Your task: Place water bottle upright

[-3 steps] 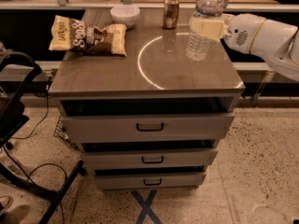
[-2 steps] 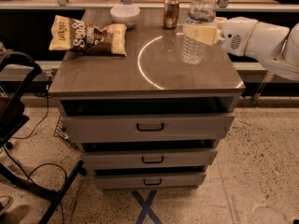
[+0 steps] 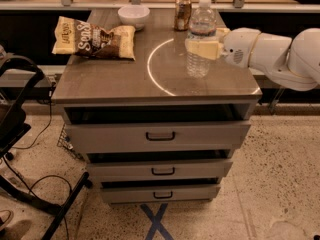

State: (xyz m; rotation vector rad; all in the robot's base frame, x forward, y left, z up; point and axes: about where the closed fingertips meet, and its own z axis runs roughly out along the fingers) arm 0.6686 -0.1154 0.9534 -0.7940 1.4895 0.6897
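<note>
The water bottle is a clear ribbed plastic bottle with a white cap. It stands upright on the right part of the cabinet top, its base touching or just above the surface. My gripper reaches in from the right on a white arm and is shut on the bottle's middle, its pale fingers wrapped over the label band. The brownish soda can stands upright behind the bottle, apart from it.
A chip bag lies at the back left and a white bowl stands beside the can. The cabinet has three drawers, the top one slightly open. A black chair stands at the left.
The gripper has carried the bottle a little to the left and lower, toward the cabinet top. The bottle has stayed upright in the grip.
</note>
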